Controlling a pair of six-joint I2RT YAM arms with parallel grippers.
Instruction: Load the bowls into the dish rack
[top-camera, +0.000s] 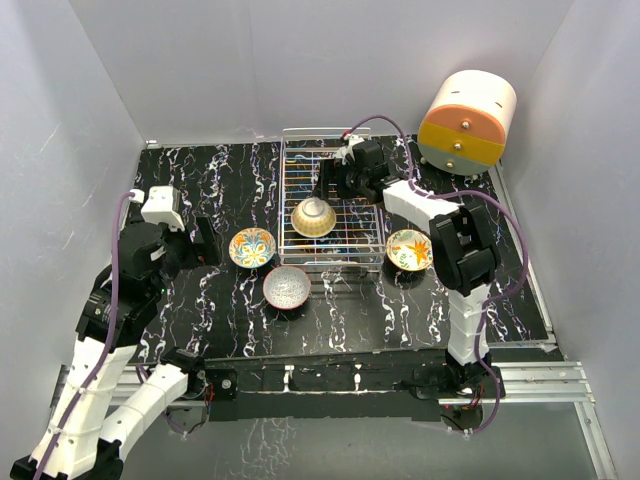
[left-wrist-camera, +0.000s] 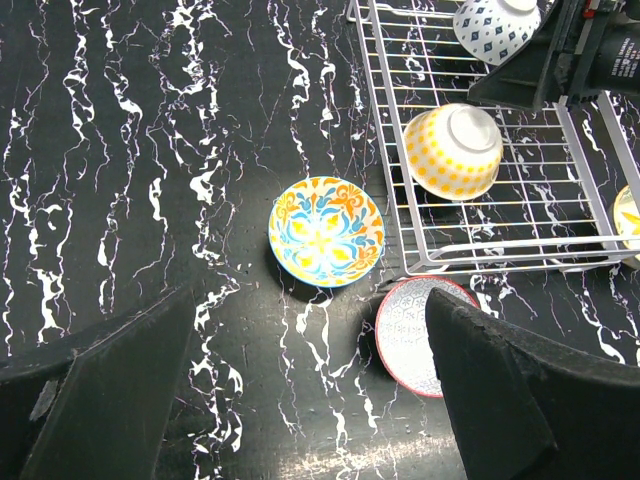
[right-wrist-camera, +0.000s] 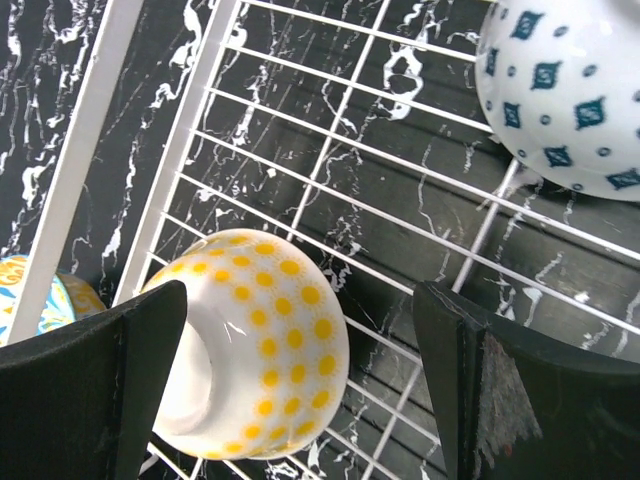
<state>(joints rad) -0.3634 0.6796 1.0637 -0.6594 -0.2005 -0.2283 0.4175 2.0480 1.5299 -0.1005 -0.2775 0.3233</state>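
The dish rack (top-camera: 332, 263) stands at the back middle of the table. A yellow-dotted bowl (top-camera: 313, 216) lies upside down in it. In the right wrist view a blue-diamond bowl (right-wrist-camera: 565, 90) rests in the rack (right-wrist-camera: 85, 150) beyond the yellow-dotted bowl (right-wrist-camera: 260, 350). My right gripper (top-camera: 330, 185) hangs open over the rack, and the right gripper (right-wrist-camera: 300, 295) has its fingers behind and above the dotted bowl, apart from it. On the table are a yellow-teal bowl (top-camera: 252, 247), a red-rimmed bowl (top-camera: 287, 287) and an orange-floral bowl (top-camera: 409, 249). My left gripper (top-camera: 203, 240) is open and empty, left of the yellow-teal bowl (left-wrist-camera: 326, 231).
An orange-and-cream cylindrical cabinet (top-camera: 465, 122) stands at the back right, behind the right arm. Grey walls close the table on three sides. The red-rimmed bowl (left-wrist-camera: 410, 325) lies just in front of the rack's near-left corner (left-wrist-camera: 410, 268).
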